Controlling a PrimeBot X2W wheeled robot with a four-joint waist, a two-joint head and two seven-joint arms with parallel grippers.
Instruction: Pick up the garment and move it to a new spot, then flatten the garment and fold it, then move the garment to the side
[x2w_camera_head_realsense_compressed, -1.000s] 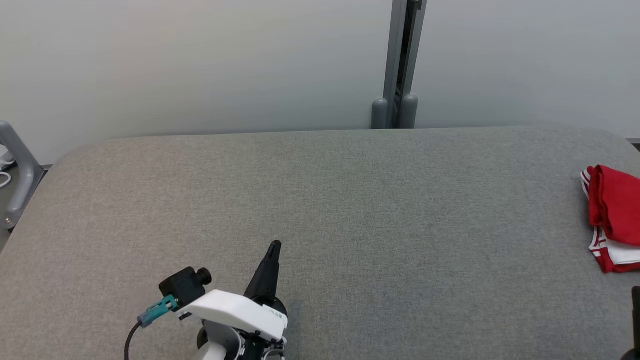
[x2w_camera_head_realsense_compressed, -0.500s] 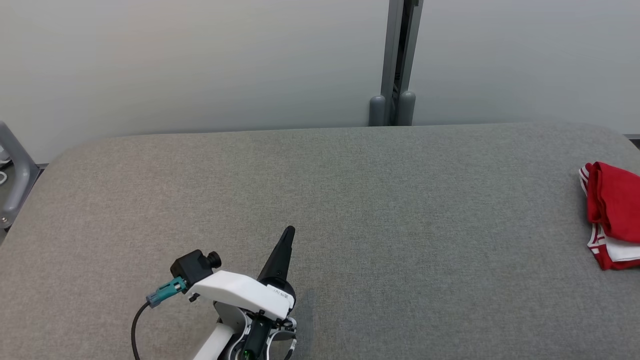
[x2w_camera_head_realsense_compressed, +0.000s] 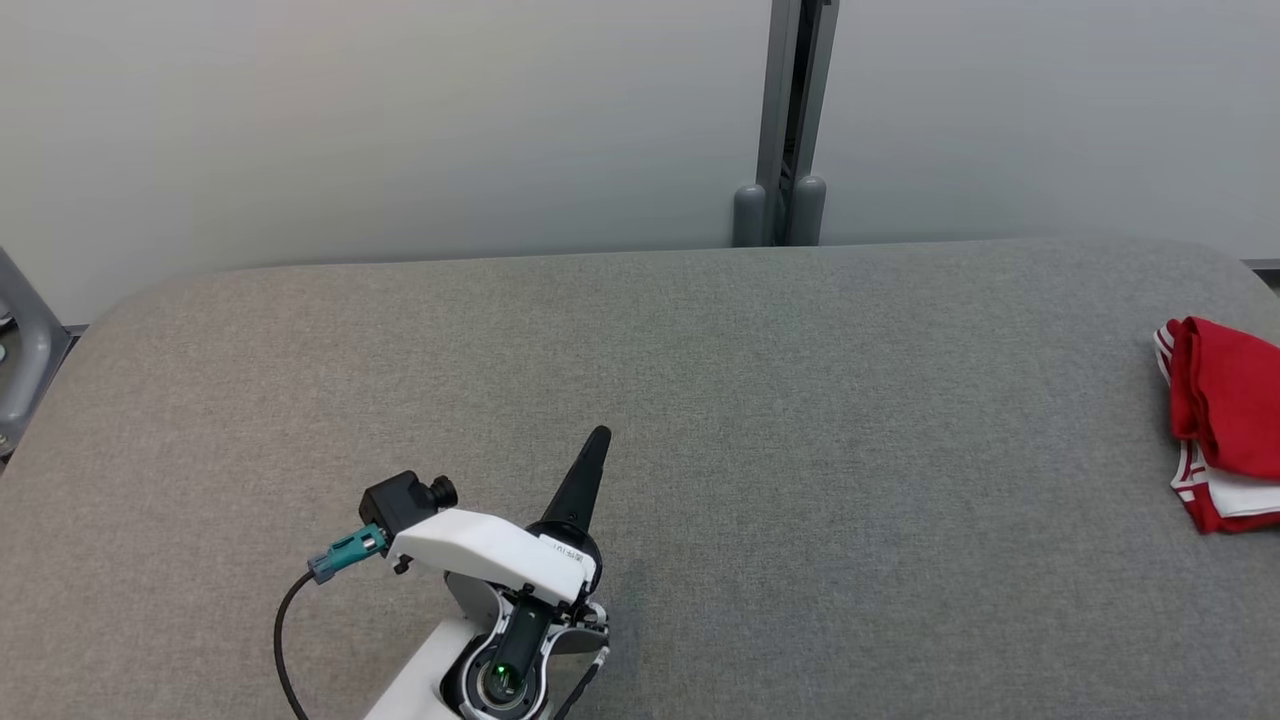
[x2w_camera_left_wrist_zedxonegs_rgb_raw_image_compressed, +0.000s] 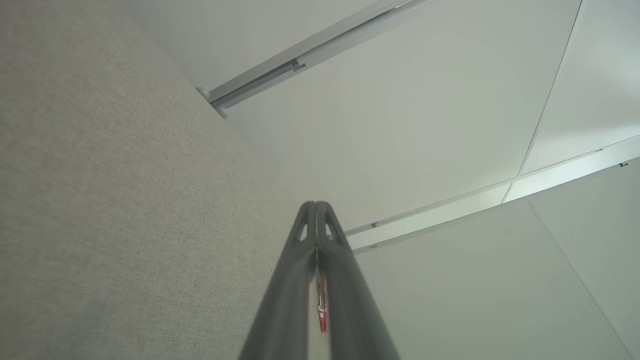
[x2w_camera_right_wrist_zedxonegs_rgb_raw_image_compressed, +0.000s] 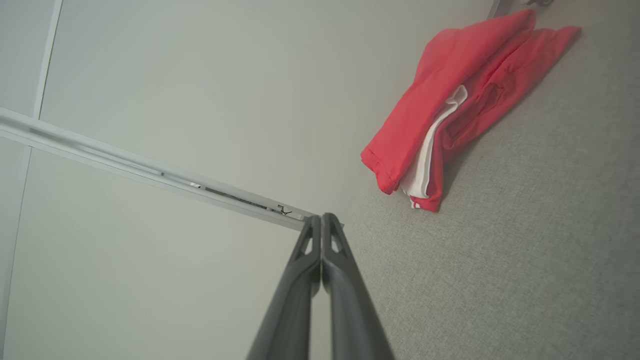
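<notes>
The garment (x2w_camera_head_realsense_compressed: 1225, 420) is red with white trim, folded into a small bundle at the far right edge of the grey padded table (x2w_camera_head_realsense_compressed: 760, 400). The right wrist view looks at the same garment (x2w_camera_right_wrist_zedxonegs_rgb_raw_image_compressed: 450, 105) lying ahead and to the right of my right gripper (x2w_camera_right_wrist_zedxonegs_rgb_raw_image_compressed: 321, 220), whose fingers are pressed together and empty. My left gripper (x2w_camera_head_realsense_compressed: 597, 440) is over the table's front left, far from the garment, pointing up and away. Its fingers (x2w_camera_left_wrist_zedxonegs_rgb_raw_image_compressed: 316, 207) are shut with nothing between them.
A pale wall stands behind the table, with a grey post (x2w_camera_head_realsense_compressed: 790, 120) rising from its far edge. A grey metal frame (x2w_camera_head_realsense_compressed: 20, 360) stands off the table's left end.
My left gripper has risen further into the head view, up and to the right. The whole picture has shifted slightly, so the camera moved. The garment lies as before.
</notes>
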